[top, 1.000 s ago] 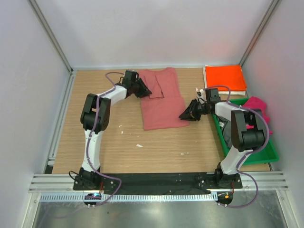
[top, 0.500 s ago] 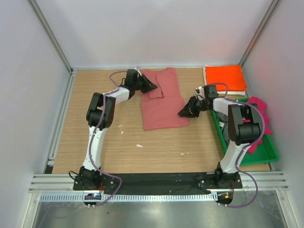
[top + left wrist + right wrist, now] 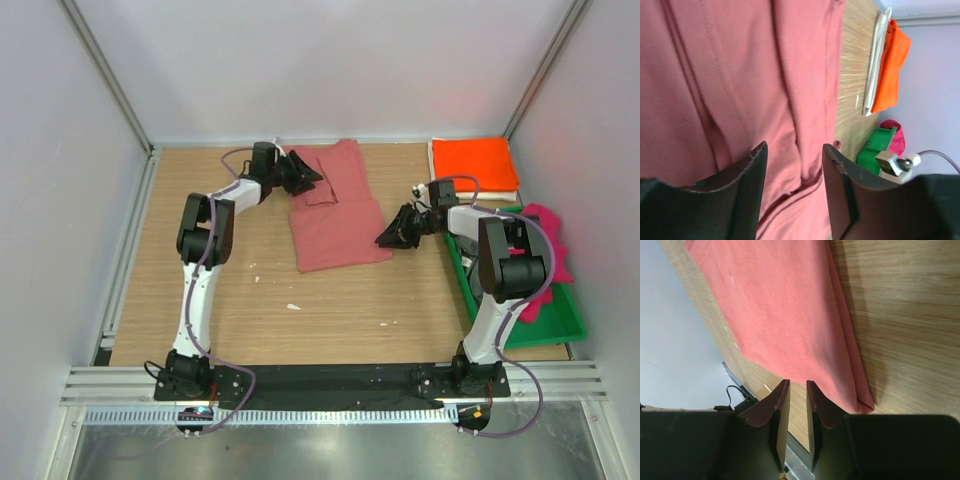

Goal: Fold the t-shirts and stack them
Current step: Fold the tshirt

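A dusty salmon-red t-shirt [image 3: 335,210] lies partly folded in the middle of the table, with a sleeve folded over near its top. My left gripper [image 3: 306,172] hovers at its top left edge. In the left wrist view the left gripper [image 3: 794,149] is open over wrinkled salmon-red cloth [image 3: 740,75], with nothing pinched. My right gripper [image 3: 386,240] sits low at the shirt's lower right corner. In the right wrist view the right gripper [image 3: 797,383] has its jaws a narrow gap apart and empty, with the shirt's hem [image 3: 790,305] just ahead. A folded orange t-shirt [image 3: 474,162] lies on a white one [image 3: 480,196].
A green tray [image 3: 560,325] stands at the right edge with a magenta t-shirt [image 3: 545,235] and a dark grey one [image 3: 480,285] in it. Bare wood table [image 3: 260,300] lies in front of the salmon-red shirt. Walls close in the left, back and right.
My left gripper closed on the shirt's top left edge, then opened and let go. The top of the shirt has shifted a little to the left. The right gripper has barely moved.
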Available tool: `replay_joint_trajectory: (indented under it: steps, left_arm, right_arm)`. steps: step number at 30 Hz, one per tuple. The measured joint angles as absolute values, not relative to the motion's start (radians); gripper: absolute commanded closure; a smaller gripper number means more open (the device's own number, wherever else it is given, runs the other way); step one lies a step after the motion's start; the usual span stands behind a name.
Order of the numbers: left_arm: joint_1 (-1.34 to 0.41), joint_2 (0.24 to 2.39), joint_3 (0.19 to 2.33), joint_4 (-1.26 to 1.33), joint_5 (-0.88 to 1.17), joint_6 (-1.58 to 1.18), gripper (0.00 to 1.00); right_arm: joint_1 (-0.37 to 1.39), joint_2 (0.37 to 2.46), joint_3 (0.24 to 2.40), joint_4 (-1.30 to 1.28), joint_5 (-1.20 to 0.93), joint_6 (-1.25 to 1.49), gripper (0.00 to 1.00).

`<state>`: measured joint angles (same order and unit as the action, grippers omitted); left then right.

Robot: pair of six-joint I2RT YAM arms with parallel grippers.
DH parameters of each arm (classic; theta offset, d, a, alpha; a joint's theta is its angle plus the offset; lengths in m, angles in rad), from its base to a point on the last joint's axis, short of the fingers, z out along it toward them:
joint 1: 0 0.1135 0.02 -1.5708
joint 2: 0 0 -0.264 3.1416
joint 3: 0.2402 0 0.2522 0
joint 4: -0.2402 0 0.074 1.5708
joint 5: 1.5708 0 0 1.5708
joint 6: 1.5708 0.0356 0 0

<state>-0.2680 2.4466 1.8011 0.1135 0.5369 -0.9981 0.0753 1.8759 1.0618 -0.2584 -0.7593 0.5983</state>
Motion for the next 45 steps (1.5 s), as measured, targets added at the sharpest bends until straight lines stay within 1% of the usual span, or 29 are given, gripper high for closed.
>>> replay_joint_trajectory:
  steps: [1, 5, 7, 8, 10, 14, 15, 17, 20, 24, 27, 31, 34, 39, 42, 45]
  left_arm:
    - [-0.266, 2.444, 1.814, 0.102, 0.545, -0.992, 0.49]
    - [-0.262, 2.383, 1.816, 0.046, 0.573, -0.985, 0.45]
    - [-0.262, 2.299, 1.772, 0.026, 0.578, -0.981, 0.45]
    - [-0.262, 2.25, 1.745, 0.017, 0.58, -0.977, 0.45]
    - [-0.262, 2.136, 1.672, -0.01, 0.579, -0.958, 0.45]
    - [-0.266, 1.847, 1.447, -0.063, 0.567, -0.929, 0.44]
    - [-0.268, 1.791, 1.391, -0.072, 0.56, -0.929, 0.41]
    - [-0.276, 1.681, 1.269, -0.102, 0.527, -0.931, 0.39]
    - [-0.305, 1.563, 1.064, -0.113, 0.471, -0.963, 0.39]
    - [-0.343, 1.53, 0.872, -0.108, 0.426, -1.043, 0.36]
    - [-0.373, 1.516, 0.775, -0.074, 0.379, -1.108, 0.34]
    - [-0.41, 1.462, 0.664, 0.024, 0.327, -1.206, 0.34]
    - [-0.419, 1.457, 0.637, 0.072, 0.313, -1.235, 0.34]
    - [-0.419, 1.464, 0.602, 0.109, 0.297, -1.237, 0.34]
    - [-0.419, 1.481, 0.606, 0.084, 0.298, -1.189, 0.33]
    - [-0.419, 1.524, 0.667, 0.003, 0.301, -1.087, 0.32]
  right_arm:
    - [0.075, 1.876, 1.062, -0.267, -0.755, 0.593, 0.73]
    - [0.075, 1.865, 1.068, -0.348, -0.703, 0.56, 0.63]
    - [0.075, 1.842, 1.072, -0.403, -0.653, 0.545, 0.6]
    - [0.075, 1.826, 1.072, -0.426, -0.633, 0.539, 0.55]
    - [0.074, 1.787, 1.071, -0.466, -0.594, 0.533, 0.49]
    - [0.07, 1.712, 1.042, -0.487, -0.55, 0.537, 0.44]
    - [0.069, 1.703, 1.028, -0.485, -0.545, 0.545, 0.44]
    - [0.068, 1.692, 0.991, -0.471, -0.537, 0.561, 0.44]
    - [0.065, 1.687, 0.907, -0.426, -0.528, 0.609, 0.44]
    - [0.062, 1.657, 0.806, -0.3, -0.542, 0.715, 0.45]
    - [0.063, 1.63, 0.748, -0.185, -0.532, 0.793, 0.45]
    - [0.065, 1.61, 0.708, -0.107, -0.508, 0.857, 0.45]
    - [0.065, 1.612, 0.715, -0.105, -0.49, 0.852, 0.46]
    - [0.064, 1.658, 0.797, -0.165, -0.468, 0.764, 0.47]
    - [0.064, 1.694, 0.865, -0.231, -0.45, 0.676, 0.47]
    - [0.064, 1.732, 0.933, -0.292, -0.437, 0.586, 0.46]
